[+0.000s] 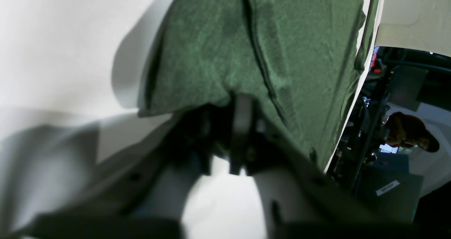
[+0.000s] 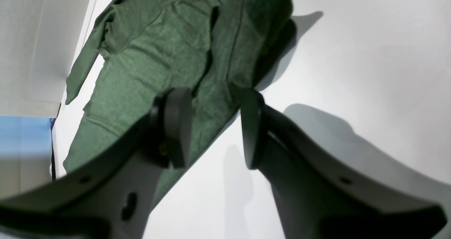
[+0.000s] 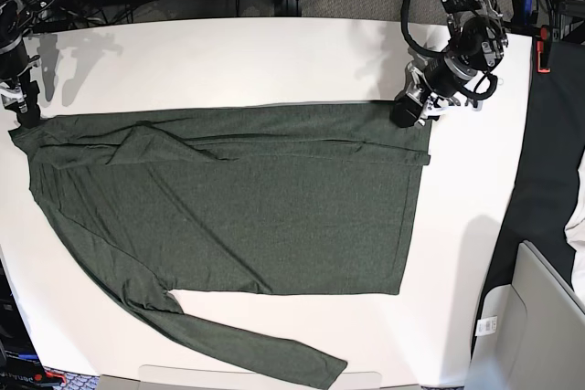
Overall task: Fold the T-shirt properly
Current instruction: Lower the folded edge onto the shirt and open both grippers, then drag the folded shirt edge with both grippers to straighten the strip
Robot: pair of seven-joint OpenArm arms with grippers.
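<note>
**Left gripper pinched on hem corner, right gripper open at collar end: start of a fold**

The T-shirt (image 3: 238,198) lies spread flat on the white surface (image 3: 274,61), body across the middle, one long sleeve (image 3: 228,340) trailing toward the near edge, the other folded in along the far edge.

The left gripper (image 3: 407,109) is at the far hem corner. In the left wrist view its jaws look closed down on an edge of fabric, so it reads as clamped on the T-shirt.

The right gripper (image 2: 215,126) sits at the collar/shoulder end. Its fingers (image 2: 178,123) stand apart with cloth beneath them, nothing held.

Judgement, how to do this step well:
- Right gripper should close on the matching far corner before anything lifts, otherwise the fold line skews.
- Check the left pinch has both layers, not just the top one.
- Lift both ends level, carry the far edge toward the near edge, keep the fabric taut between grippers.
- Loose near sleeve probably needs tucking in, or it will stick out.
</note>
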